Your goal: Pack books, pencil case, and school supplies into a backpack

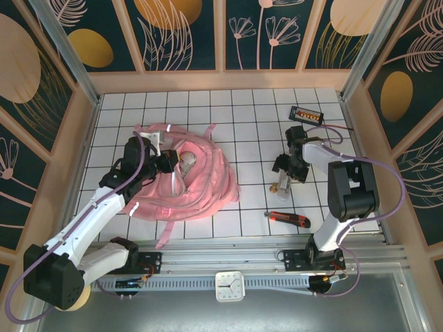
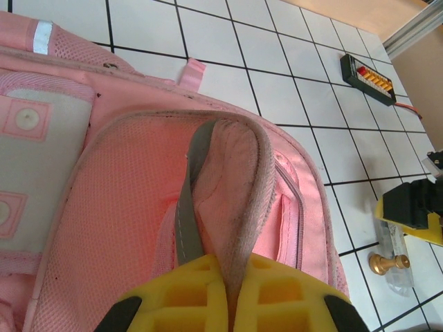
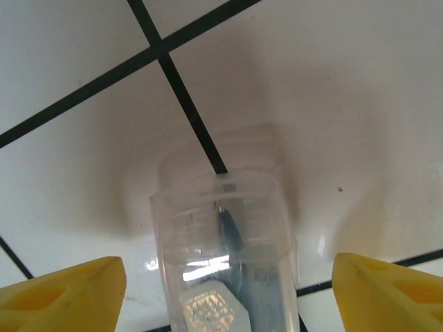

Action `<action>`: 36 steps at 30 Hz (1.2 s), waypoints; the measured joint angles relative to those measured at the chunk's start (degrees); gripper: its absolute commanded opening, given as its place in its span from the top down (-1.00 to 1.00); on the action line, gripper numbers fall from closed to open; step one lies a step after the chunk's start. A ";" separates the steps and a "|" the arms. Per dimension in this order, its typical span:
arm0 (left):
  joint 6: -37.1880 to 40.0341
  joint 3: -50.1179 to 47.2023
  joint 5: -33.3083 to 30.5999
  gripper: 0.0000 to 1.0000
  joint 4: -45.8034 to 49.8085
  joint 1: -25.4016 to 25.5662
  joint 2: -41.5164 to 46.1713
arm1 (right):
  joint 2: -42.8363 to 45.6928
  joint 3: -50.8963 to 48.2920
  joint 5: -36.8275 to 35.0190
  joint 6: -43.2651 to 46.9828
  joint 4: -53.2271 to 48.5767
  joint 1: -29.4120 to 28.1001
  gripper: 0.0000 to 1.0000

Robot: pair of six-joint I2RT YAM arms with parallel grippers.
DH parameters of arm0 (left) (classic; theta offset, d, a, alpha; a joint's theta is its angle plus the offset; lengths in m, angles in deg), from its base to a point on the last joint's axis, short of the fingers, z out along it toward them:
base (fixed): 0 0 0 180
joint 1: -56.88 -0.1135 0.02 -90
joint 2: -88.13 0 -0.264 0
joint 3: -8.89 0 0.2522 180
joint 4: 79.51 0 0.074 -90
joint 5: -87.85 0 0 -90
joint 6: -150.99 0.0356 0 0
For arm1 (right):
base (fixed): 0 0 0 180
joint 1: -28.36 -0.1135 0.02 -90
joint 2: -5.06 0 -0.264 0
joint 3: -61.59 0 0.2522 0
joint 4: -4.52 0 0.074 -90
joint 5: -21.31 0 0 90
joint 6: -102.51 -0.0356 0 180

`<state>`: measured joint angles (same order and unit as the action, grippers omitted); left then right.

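Top external view, working outward from the arm bases: a red-and-black cutter (image 1: 287, 219) lies alone on the bench (image 1: 256, 131), right of centre and apart from everything else. Just beyond it the right pincer (image 1: 291, 166) hangs low over a clear, tube-like piece of the school supplies (image 3: 221, 235). Its fingers are spread wide to either side of the tube and grip nothing, which looks like a set-up for closing on it. A small brass piece (image 2: 387, 263) sits just beside the tube, so the closing fingers likely have little spare room on that side.

Across an open stretch of tiles, the backpack (image 1: 201, 183) lies flat on the left half of the bench. The left pincer (image 2: 223, 271) is clenched on a fold of its pink fabric edged with a grey strip, probably to lift the mouth open for loading. Farthest off, a black box with orange buttons (image 1: 308, 114) rests near the back wall, close behind the right arm's wrist.
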<state>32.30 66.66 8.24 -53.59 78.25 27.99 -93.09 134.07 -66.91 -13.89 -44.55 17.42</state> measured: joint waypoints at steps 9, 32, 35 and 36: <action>0.15 0.02 0.04 1.00 -0.37 0.00 -1.31 | -1.18 0.00 -0.39 1.81 0.79 0.52 -0.19; 0.15 0.04 0.04 1.00 -0.85 0.00 -2.23 | 5.33 2.62 -4.63 6.40 -4.48 6.34 0.30; 0.15 0.04 0.09 1.00 -0.83 0.00 -2.23 | 8.13 6.80 -4.35 6.38 -6.67 8.02 0.30; 0.13 0.09 0.11 1.00 -0.83 0.00 -2.23 | 8.90 8.55 -3.93 6.29 -7.32 8.22 0.30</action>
<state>32.43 66.75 8.35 -54.42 78.25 25.76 -84.20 142.61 -70.84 -7.59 -51.87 25.64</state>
